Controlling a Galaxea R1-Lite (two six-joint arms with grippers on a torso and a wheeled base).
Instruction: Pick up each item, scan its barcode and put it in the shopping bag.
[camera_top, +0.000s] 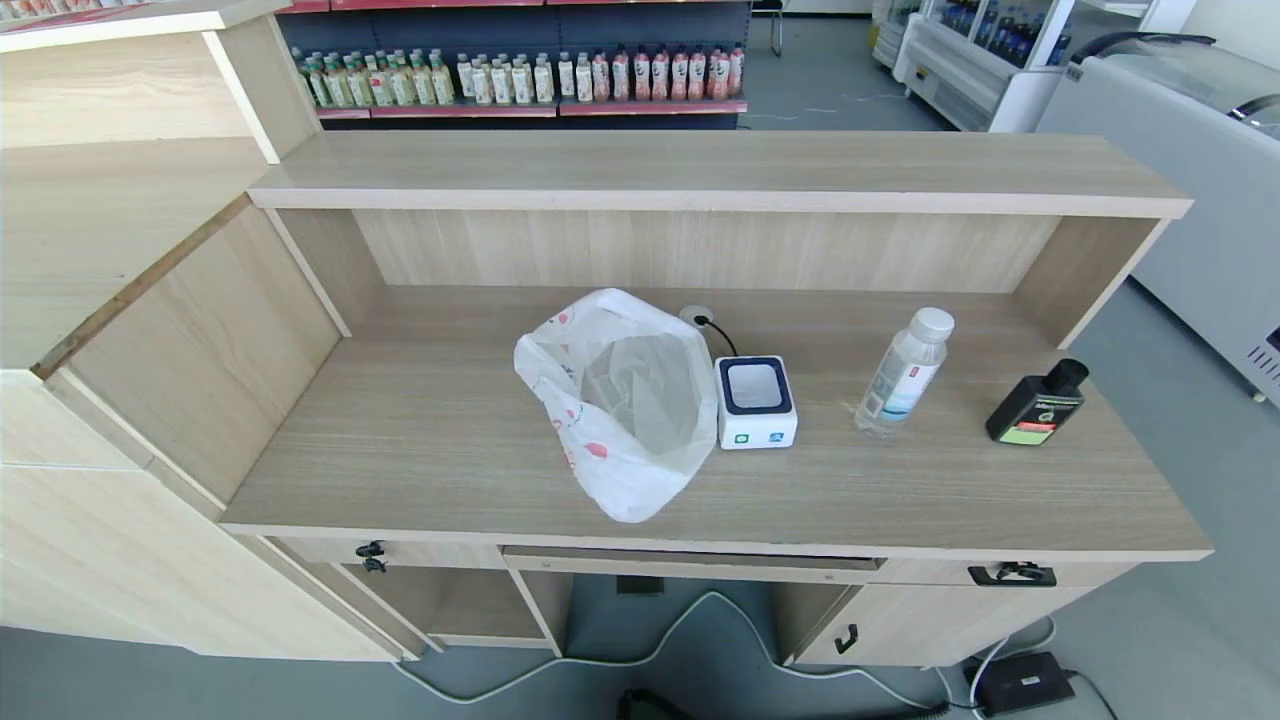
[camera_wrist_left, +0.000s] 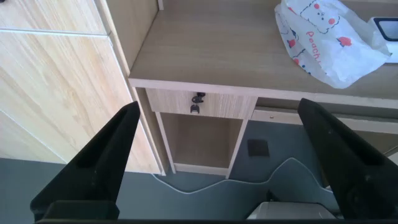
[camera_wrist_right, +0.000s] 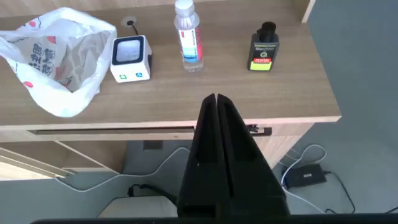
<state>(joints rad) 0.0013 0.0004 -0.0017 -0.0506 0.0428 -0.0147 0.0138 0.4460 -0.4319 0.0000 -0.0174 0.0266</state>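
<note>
A white plastic shopping bag (camera_top: 617, 398) stands open on the wooden counter (camera_top: 420, 450), left of a small white barcode scanner (camera_top: 756, 402). Right of the scanner stands a clear water bottle (camera_top: 903, 373), and further right a black bottle (camera_top: 1036, 405) with a green and red label. My left gripper (camera_wrist_left: 217, 134) is open, hanging below and in front of the counter's left front edge, with the bag (camera_wrist_left: 329, 37) up to one side. My right gripper (camera_wrist_right: 216, 102) is shut on nothing, held in front of the counter edge, short of the water bottle (camera_wrist_right: 188, 36), black bottle (camera_wrist_right: 263, 48) and scanner (camera_wrist_right: 130, 59).
A raised shelf (camera_top: 700, 170) runs along the counter's back, with side walls at both ends. Drawers with keys (camera_top: 1012, 574) sit under the front edge. Cables and a power brick (camera_top: 1020, 682) lie on the floor. Store shelves of bottles (camera_top: 520, 75) stand behind.
</note>
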